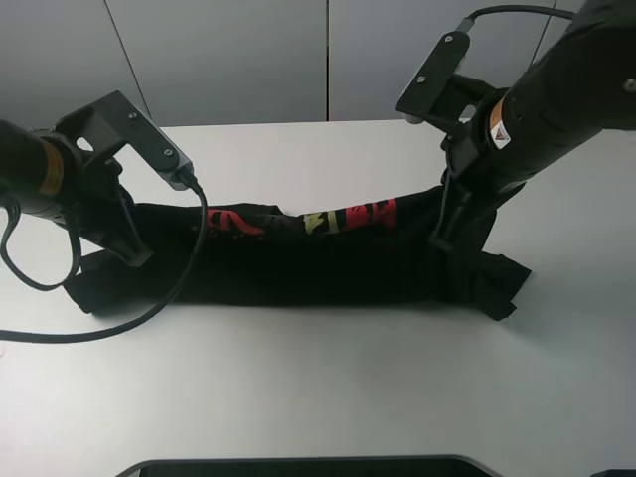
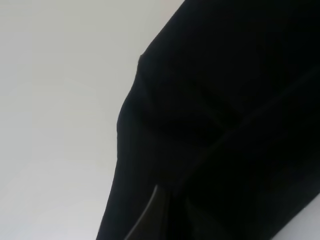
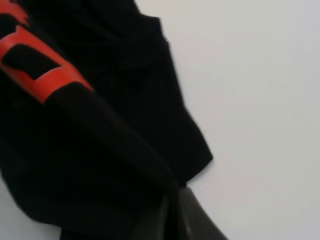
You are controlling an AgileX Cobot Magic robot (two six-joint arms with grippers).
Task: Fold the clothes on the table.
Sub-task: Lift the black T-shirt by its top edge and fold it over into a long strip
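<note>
The clothes [image 1: 298, 263], a black T-shirt with red and yellow print [image 1: 348, 217], lie across the middle of the white table [image 1: 318, 388]. Their upper edge is raised and stretched between both arms. My left gripper [image 1: 136, 256] is shut on the shirt's left end, and the left wrist view shows black cloth [image 2: 225, 125] pinched at the gripper [image 2: 152, 220]. My right gripper [image 1: 440, 238] is shut on the right end. In the right wrist view the cloth [image 3: 100, 150] with its red print [image 3: 40, 65] runs into the closed gripper [image 3: 172, 215]. A sleeve [image 1: 497, 283] rests on the table at the right.
A black cable [image 1: 149, 313] loops from the left arm down over the shirt onto the table. A dark rounded object [image 1: 308, 465] sits at the table's near edge. Grey wall panels stand behind the table. Bare white tabletop lies in front of the shirt.
</note>
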